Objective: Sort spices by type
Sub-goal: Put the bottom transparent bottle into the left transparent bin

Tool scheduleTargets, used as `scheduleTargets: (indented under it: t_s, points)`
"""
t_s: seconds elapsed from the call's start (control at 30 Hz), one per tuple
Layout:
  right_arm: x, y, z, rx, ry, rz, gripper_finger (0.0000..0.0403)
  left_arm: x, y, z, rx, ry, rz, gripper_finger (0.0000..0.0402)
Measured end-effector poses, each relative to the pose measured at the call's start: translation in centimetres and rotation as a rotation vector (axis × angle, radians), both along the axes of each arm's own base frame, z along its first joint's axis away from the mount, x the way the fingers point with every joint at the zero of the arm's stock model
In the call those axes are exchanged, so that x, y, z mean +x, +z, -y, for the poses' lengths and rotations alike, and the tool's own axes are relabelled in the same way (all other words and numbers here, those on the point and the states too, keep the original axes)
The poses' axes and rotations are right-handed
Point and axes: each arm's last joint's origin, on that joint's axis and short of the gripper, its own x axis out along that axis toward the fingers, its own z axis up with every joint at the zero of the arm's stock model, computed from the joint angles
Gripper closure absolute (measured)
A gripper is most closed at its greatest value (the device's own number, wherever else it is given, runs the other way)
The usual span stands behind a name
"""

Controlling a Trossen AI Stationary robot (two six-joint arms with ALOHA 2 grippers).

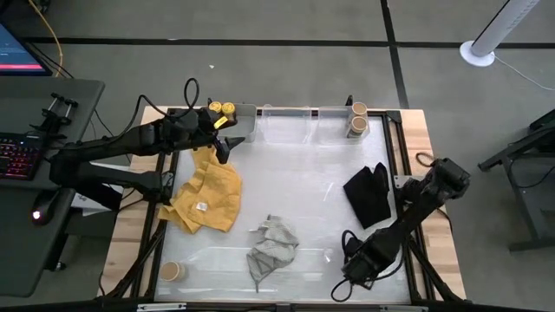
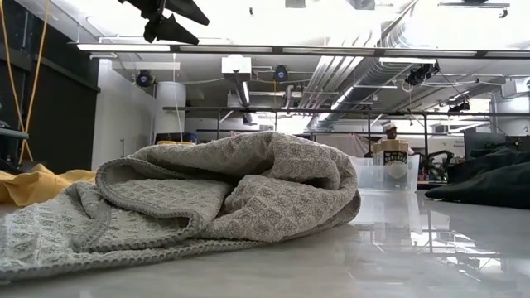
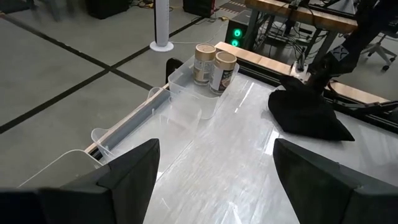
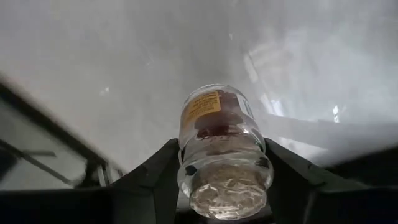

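Risk of slippage during spice sorting on the bench.
A small clear jar is pinched by the right claw near the bench's front edge; being smooth, it could be dropped. The left claw is held spread near the gold-topped jars.

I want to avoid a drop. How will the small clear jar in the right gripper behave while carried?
The small clear jar, clamped in the right gripper, looks glassy, so probably slippery and breakable. Being round, it would likely roll if released sideways.
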Motion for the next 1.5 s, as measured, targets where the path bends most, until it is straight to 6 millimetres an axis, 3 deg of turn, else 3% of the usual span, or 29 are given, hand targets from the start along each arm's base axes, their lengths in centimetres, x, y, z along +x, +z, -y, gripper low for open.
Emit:
scheduleTargets:
  t_s: [0.17, 0.3, 0.43, 0.6, 0.77, 0.9, 1.03, 1.23, 1.37, 1.5]
  points:
    - [0.9, 4.9, 3.8, -0.078, 0.125, 0.105, 0.0223, 0.0, 0.0, 0.0, 0.000, 0.000, 0.001, 0.0102]
    - [4.5, 7.8, 9.2, -0.202, 0.115, 0.312, 0.0223, 0.0, 0.0, 0.0, -0.004, 0.002, 0.003, 0.0102]
    - [9.6, 9.5, 16.1, -0.362, 0.104, 0.513, 0.0223, 0.0, 0.0, 0.0, -0.016, 0.008, 0.009, 0.0102]
    - [15.4, 11.1, 26.9, -0.579, -0.019, 0.687, 0.0223, 0.0, 0.0, 0.0, -0.054, 0.016, 0.028, 0.0102]
    - [17.6, 12.4, 37.6, -0.675, -0.206, 0.666, 0.0223, 0.0, 0.2, 0.4, -0.147, -0.066, 0.067, 0.0102]
    - [18.2, 11.1, 43.7, -0.572, -0.291, 0.564, 0.0223, -0.2, 0.4, 1.0, -0.209, -0.138, 0.089, 0.0102]
    - [19.0, 8.2, 46.2, -0.468, -0.273, 0.402, 0.0223, -0.5, 0.5, 1.6, -0.217, -0.153, 0.096, 0.0102]
    - [20.2, 4.1, 47.1, -0.402, -0.235, 0.280, 0.0223, -0.7, 0.4, 2.0, -0.220, -0.138, 0.073, 0.0102]
    - [20.0, 2.2, 47.2, -0.400, -0.329, 0.249, 0.0223, -0.7, 0.2, 1.9, -0.226, -0.105, 0.063, 0.0102]
    - [19.8, 1.6, 47.8, -0.400, -0.487, 0.258, 0.0223, -0.7, 0.2, 1.9, -0.225, -0.103, 0.067, 0.0102]
